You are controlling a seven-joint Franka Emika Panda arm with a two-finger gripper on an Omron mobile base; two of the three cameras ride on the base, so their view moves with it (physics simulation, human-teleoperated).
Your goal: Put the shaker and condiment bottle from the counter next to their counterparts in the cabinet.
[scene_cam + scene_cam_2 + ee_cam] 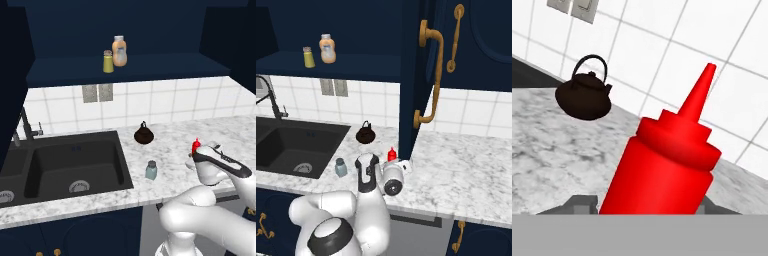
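White square-tile backsplash (165,102) with grey grout runs behind the worktop. Twin grey switch plates (97,93) on the tiles at 11 o'clock in the left base view. Dark faucet (27,127) at 9 o'clock, beside the black sink (75,162). Navy door (418,75) at 1 o'clock in the right base view carries curved brass handles (431,75). Small black kettle (143,134) near the tiles. Light even, soft shadows.

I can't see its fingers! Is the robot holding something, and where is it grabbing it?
Probably the red condiment bottle, around its body below the cap; the gripper sits at its sides, but contact is hidden.
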